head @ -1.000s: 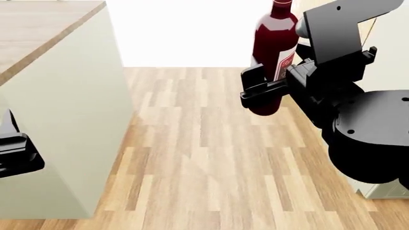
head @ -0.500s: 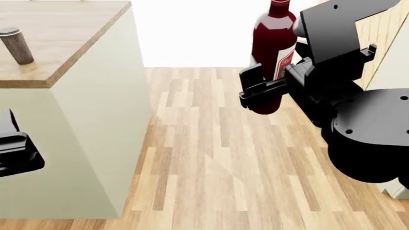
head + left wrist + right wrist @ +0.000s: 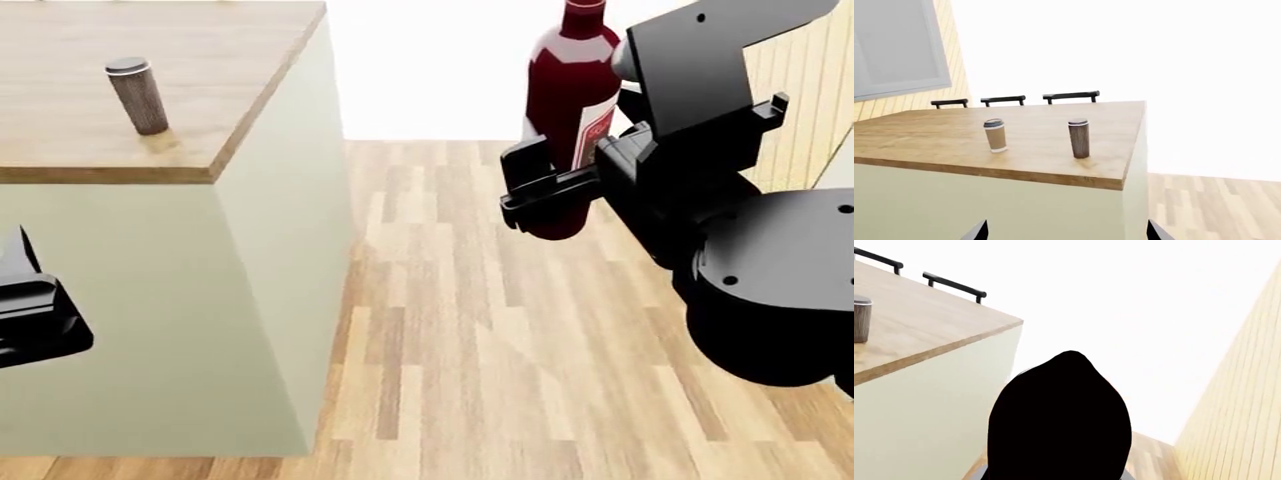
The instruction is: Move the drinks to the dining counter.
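1. Two drinks are already standing on the dining counter (image 3: pixel 934 140) – the tan paper coffee cup (image 3: pixel 995 135) and the ribbed grey-brown cup (image 3: pixel 1079 138), side by side but apart in the middle of my left wrist picture.
2. I am clamping my right gripper (image 3: pixel 567 180) around the lower body of the wine bottle (image 3: pixel 571 90), which is standing upright at the upper right of the head picture, over the plank floor (image 3: pixel 481 330).
3. My left gripper (image 3: pixel 34 315) is showing only partly at the lower left edge of the head picture – whether it is apart or together, I cannot tell.
4. In the right wrist picture the bottle is filling the lower middle as a black shape.
5. Three dark chair backs (image 3: pixel 1071 95) are lining the counter's far edge.
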Motion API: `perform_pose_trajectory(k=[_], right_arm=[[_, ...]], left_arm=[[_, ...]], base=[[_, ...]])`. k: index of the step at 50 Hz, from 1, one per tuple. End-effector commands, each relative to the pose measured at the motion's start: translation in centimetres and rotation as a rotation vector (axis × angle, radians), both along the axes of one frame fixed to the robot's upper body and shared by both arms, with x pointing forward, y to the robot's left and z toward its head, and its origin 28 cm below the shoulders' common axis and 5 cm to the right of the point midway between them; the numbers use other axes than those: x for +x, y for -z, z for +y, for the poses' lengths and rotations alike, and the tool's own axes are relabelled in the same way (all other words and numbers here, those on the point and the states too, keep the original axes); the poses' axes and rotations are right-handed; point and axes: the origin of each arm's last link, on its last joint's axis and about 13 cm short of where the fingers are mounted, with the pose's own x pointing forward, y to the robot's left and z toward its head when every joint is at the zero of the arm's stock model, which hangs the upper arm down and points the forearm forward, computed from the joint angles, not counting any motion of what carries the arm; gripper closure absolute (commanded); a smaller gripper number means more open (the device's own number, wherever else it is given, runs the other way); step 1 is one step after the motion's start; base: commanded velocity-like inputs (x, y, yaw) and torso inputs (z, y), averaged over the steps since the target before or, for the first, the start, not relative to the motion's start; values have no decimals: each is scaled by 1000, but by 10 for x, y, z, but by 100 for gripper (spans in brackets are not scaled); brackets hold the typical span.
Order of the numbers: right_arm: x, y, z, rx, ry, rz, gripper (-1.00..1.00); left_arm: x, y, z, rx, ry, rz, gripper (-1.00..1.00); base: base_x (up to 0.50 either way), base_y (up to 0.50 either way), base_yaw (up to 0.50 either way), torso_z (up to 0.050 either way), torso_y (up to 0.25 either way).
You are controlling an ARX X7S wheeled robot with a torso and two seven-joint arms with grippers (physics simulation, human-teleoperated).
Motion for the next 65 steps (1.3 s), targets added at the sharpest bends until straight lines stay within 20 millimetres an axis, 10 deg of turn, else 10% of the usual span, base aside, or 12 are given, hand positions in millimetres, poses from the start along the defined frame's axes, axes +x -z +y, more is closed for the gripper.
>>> perform_pose_trajectory(k=[1,65], right_arm=[[0,-3,-1,-7,9,-21,100],[1,-2,-2,-36,24,-17,100]], left_arm=[[0,-1,0,1,2,-3,-100],[0,-1,-1,5,3,-4,-100]], base=[[-2,500,0,0,0],[30,500,0,0,0]])
